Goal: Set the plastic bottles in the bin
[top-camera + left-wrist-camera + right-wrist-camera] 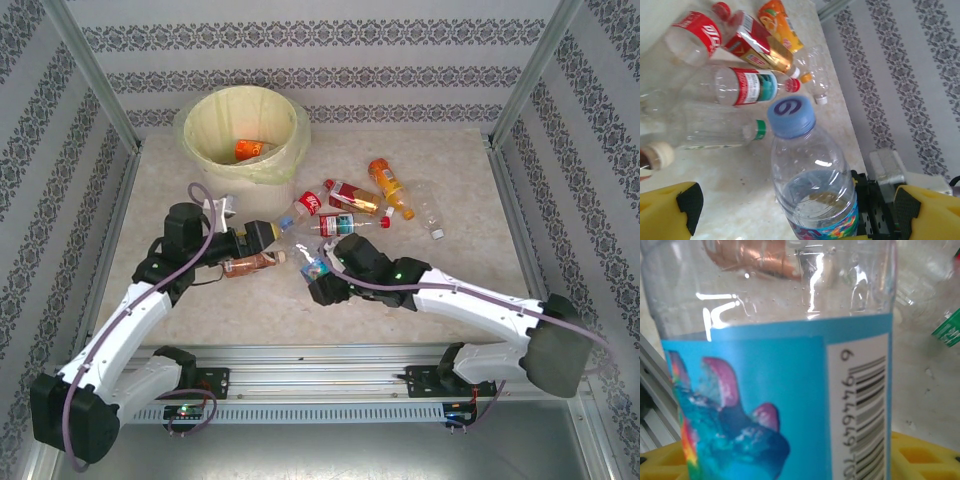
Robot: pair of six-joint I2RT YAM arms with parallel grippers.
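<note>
From overhead: the whole table is laid out, with the bin at the far left and both arms reaching in towards the middle.
From the left claw's camera: a blue-capped bottle sits close up, cap towards the lens. Behind it lie a red-label bottle, a red-and-gold bottle, an orange bottle, a red-and-teal bottle, a green-capped clear bottle and a small white-capped bottle.
From the right claw's camera: the blue-capped bottle's bright blue label, barcode and cartoon print are plain to read; overhead it is just a speck of blue.
Bin: cream-white and lined with a pale yellow bag. One orange-label bottle lies at the bottom.
Table: the other bottles lie on their sides in a loose cluster right of the bin, well outside it.
Left claw: spread wide, with nothing in its hold. In its own camera the yellow fingers sit either side of the blue-capped bottle, clear of it.
Right claw: its jaws straddle the labelled lower body of the blue-capped bottle. Whether they press on it I cannot tell.
Brown bottle: it lies flat on the table just beside the left claw, on the near side.
</note>
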